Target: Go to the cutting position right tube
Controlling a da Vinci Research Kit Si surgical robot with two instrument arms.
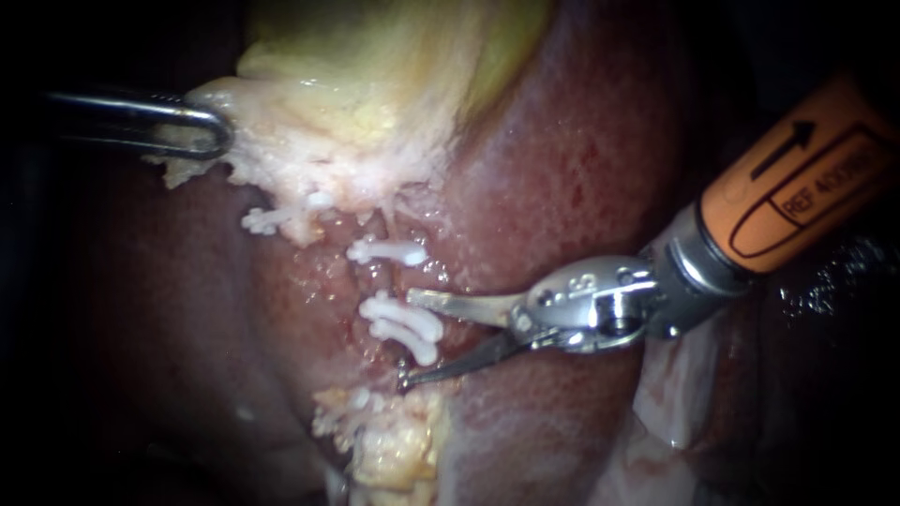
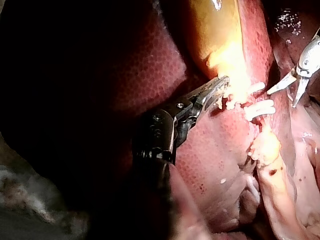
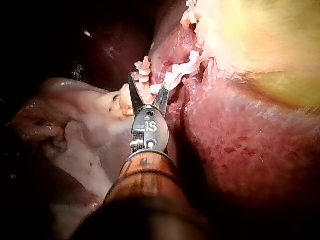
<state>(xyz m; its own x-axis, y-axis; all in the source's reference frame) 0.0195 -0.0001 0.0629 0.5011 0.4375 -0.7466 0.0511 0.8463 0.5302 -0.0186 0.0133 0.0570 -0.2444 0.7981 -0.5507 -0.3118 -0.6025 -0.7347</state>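
White clips (image 1: 405,317) between spread hand of right instrument (image 1: 407,340) | hand of left instrument (image 1: 217,131) pinching gallbladder (image 1: 375,84)

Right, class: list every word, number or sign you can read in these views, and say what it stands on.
Liver, gallbladder, clips: no text.
Right instrument: printed marks on its shaft and wrist, not read off here.
Left instrument: no marks that I can make out.
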